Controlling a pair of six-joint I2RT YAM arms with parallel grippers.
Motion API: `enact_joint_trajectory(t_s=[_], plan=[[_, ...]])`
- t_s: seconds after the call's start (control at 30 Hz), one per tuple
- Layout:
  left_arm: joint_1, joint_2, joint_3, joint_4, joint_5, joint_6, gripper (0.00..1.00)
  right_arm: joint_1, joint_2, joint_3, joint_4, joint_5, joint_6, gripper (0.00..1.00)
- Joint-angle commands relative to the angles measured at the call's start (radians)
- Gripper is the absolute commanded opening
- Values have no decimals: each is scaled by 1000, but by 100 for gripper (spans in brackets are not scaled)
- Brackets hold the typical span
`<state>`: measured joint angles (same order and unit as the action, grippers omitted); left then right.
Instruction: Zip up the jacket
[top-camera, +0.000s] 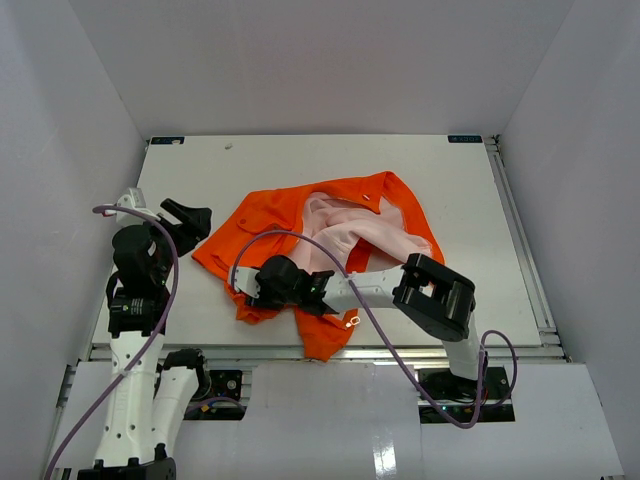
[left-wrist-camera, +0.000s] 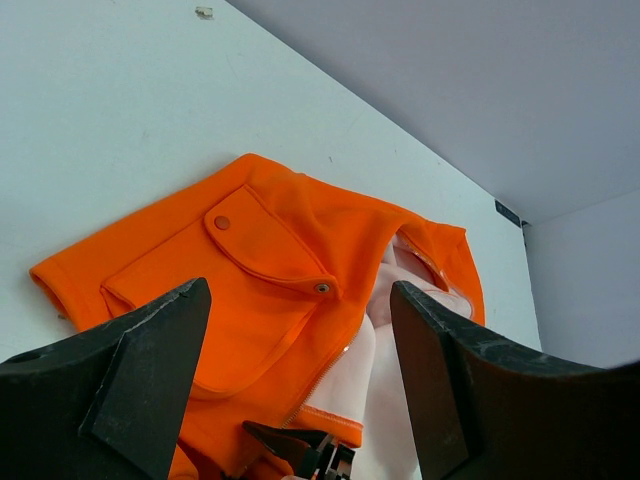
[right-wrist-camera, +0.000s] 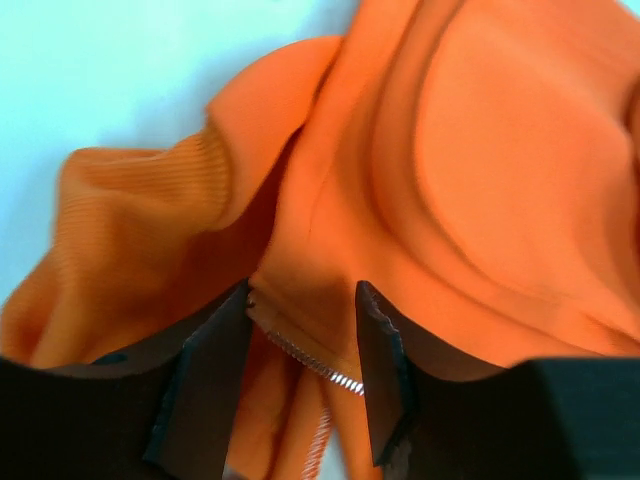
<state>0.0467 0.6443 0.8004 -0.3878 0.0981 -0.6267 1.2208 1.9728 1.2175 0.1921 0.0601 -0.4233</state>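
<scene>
The orange jacket (top-camera: 268, 218) lies crumpled and open mid-table, with its pale lining (top-camera: 350, 235) showing on the right. My right gripper (top-camera: 252, 290) is low on the jacket's near-left part. In the right wrist view its jaws (right-wrist-camera: 303, 290) are open and straddle an orange fold (right-wrist-camera: 480, 180) with zipper teeth (right-wrist-camera: 310, 362) running between them. My left gripper (top-camera: 198, 222) is open and empty, hovering left of the jacket. In the left wrist view (left-wrist-camera: 300, 290) it faces the pocket flap (left-wrist-camera: 270, 250).
The white table (top-camera: 400, 160) is walled on three sides. The jacket's near hem (top-camera: 320, 345) hangs over the front edge, with a small metal zipper pull (top-camera: 352, 321) on it. The right arm's purple cable loops over the jacket.
</scene>
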Motion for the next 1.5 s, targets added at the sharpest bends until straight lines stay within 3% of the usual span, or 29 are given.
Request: enact_joint_trajectory(t_s=[0.0, 0.1, 0.17, 0.33, 0.53, 0.73, 0.97, 1.2, 1.47], plan=[[4, 1, -7, 16, 22, 18, 84, 9, 14, 23, 165, 193, -1, 43], [4, 9, -21, 28, 35, 10, 84, 9, -29, -9, 236, 236, -3, 25], [4, 11, -42, 42, 53, -2, 84, 3, -64, -11, 268, 283, -8, 8], [4, 18, -84, 90, 102, -22, 84, -54, -106, 45, 262, 376, 3, 8], [4, 38, -161, 179, 213, 10, 83, -256, -133, 268, -11, 393, 112, 8], [2, 102, -297, 314, 314, -22, 83, -385, -214, 388, -139, 422, 138, 8], [1, 184, -343, 426, 332, -52, 83, -462, -320, 477, -187, 406, 140, 8], [-28, 236, -362, 483, 318, -56, 83, -474, -312, 722, -305, 454, 73, 8], [-131, 406, -360, 524, 210, -22, 83, -536, -405, 738, -297, 545, 57, 8]])
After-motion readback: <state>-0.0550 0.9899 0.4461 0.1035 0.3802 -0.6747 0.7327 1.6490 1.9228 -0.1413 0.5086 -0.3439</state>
